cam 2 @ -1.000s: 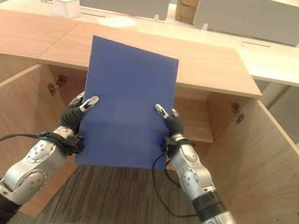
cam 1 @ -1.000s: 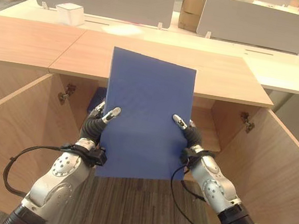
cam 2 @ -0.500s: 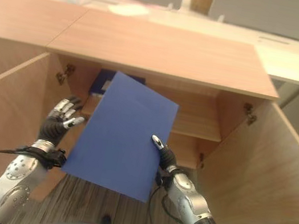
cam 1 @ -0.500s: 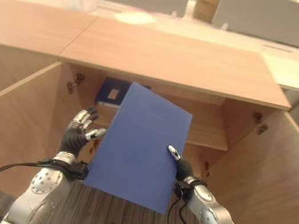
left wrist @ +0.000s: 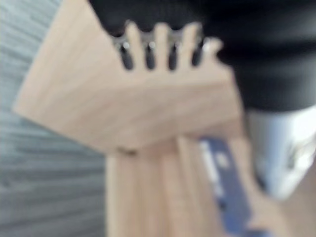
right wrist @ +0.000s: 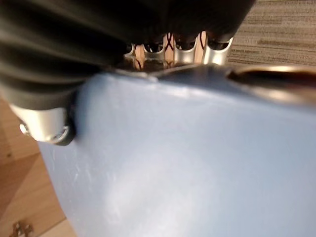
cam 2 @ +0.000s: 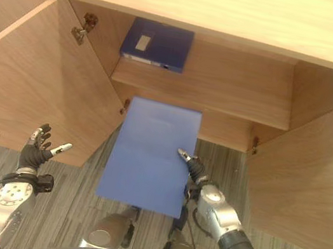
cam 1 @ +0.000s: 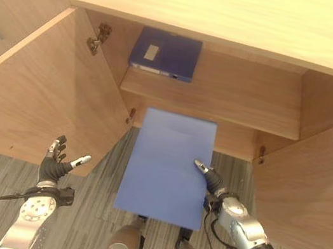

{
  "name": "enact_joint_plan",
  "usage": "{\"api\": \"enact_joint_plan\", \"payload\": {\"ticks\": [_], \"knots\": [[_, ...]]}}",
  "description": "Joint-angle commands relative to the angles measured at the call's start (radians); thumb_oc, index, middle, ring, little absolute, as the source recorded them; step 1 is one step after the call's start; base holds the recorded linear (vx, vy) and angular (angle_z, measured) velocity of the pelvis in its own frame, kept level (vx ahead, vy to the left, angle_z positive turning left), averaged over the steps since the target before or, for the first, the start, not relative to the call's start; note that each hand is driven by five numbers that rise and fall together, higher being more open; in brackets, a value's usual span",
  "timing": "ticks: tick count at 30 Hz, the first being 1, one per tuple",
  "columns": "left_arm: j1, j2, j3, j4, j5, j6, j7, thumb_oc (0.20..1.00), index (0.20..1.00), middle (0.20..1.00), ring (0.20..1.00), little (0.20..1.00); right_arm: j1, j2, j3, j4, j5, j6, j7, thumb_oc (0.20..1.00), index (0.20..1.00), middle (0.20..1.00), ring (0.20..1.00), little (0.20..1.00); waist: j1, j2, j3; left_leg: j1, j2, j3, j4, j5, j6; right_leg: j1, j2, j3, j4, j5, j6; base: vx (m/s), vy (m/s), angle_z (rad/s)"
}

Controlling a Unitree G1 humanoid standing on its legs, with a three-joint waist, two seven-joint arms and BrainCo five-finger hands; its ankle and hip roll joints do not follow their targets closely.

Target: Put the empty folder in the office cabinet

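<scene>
The flat blue folder (cam 1: 169, 164) hangs level in front of the open wooden cabinet (cam 1: 234, 107), its far edge close to the lower compartment under the shelf. My right hand (cam 1: 217, 186) is shut on the folder's right edge, thumb on top and fingers beneath; its wrist view shows the blue cover (right wrist: 197, 163) close up. My left hand (cam 1: 52, 169) is off the folder, low at the left beside the left door, with its fingers (left wrist: 158, 47) spread open and holding nothing.
A thick blue binder (cam 1: 166, 53) lies on the cabinet's upper shelf at the left. The left door (cam 1: 43, 90) and right door (cam 1: 310, 188) both stand swung wide. Grey striped carpet (cam 1: 92, 215) covers the floor below.
The camera has tipped down toward the cabinet. My left hand let go of the folder and dropped to the lower left. The right hand alone lowered the folder level, toward the lower compartment.
</scene>
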Motion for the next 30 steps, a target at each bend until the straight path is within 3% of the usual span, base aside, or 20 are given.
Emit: {"api": "enact_joint_plan", "payload": {"ticks": [1,9,15,19,24,30], "knots": [[-0.031,0.024,-0.055,0.131,0.14,-0.001,0.076,1.0,1.0,1.0,1.0,1.0,-0.087,0.059,-0.06,-0.021,0.096,-0.144,-0.091,0.2,0.2,0.2,0.2,0.2,0.003,-0.013,-0.027,-0.022,-0.019,0.013,-0.009,-0.085,-0.01,-0.021,-0.088,-0.019,0.013,-0.012,0.076,0.0,0.0,0.0],[-0.065,-0.035,-0.141,0.472,0.234,0.021,0.168,1.0,1.0,1.0,1.0,1.0,-0.199,0.05,-0.174,0.039,0.153,-0.265,-0.229,0.2,0.2,0.2,0.2,0.2,-0.003,0.018,0.026,-0.071,-0.018,0.02,-0.009,-0.073,-0.01,-0.083,-0.085,-0.001,0.021,-0.005,0.078,-0.02,0.012,-0.01],[-0.089,-0.057,-0.187,0.638,0.269,0.028,0.201,1.0,1.0,1.0,1.0,1.0,-0.295,0.01,-0.213,0.115,0.18,-0.297,-0.275,0.2,0.2,0.2,0.2,0.2,-0.007,0.027,0.058,-0.117,-0.013,0.023,-0.009,-0.062,-0.015,-0.127,-0.087,0.003,0.02,0.004,0.078,-0.01,0.007,-0.06],[-0.102,-0.065,-0.222,0.676,0.258,0.023,0.21,1.0,1.0,1.0,1.0,1.0,-0.447,-0.049,-0.262,0.23,0.222,-0.325,-0.32,0.2,0.2,0.2,0.2,0.2,0.003,0.035,0.082,-0.173,-0.01,0.02,-0.009,-0.049,-0.023,-0.184,-0.087,0.01,0.015,0.019,0.079,-0.04,0.013,-0.05],[-0.125,-0.061,-0.292,0.699,0.243,0.001,0.211,1.0,1.0,1.0,1.0,1.0,-0.736,-0.186,-0.299,0.468,0.299,-0.35,-0.377,0.2,0.2,0.2,0.2,0.2,0.025,0.046,0.105,-0.294,-0.01,0.017,-0.009,-0.028,-0.045,-0.294,-0.08,0.004,-0.001,0.043,0.085,-0.05,0.003,-0.01],[-0.159,-0.061,-0.344,0.728,0.235,-0.012,0.204,1.0,1.0,1.0,1.0,1.0,-0.938,-0.297,-0.289,0.631,0.388,-0.36,-0.375,0.2,0.2,0.2,0.2,0.2,0.051,0.05,0.095,-0.387,-0.019,0.002,-0.009,-0.017,-0.059,-0.38,-0.078,-0.001,-0.002,0.045,0.095,0.0,-0.001,0.04]]}}
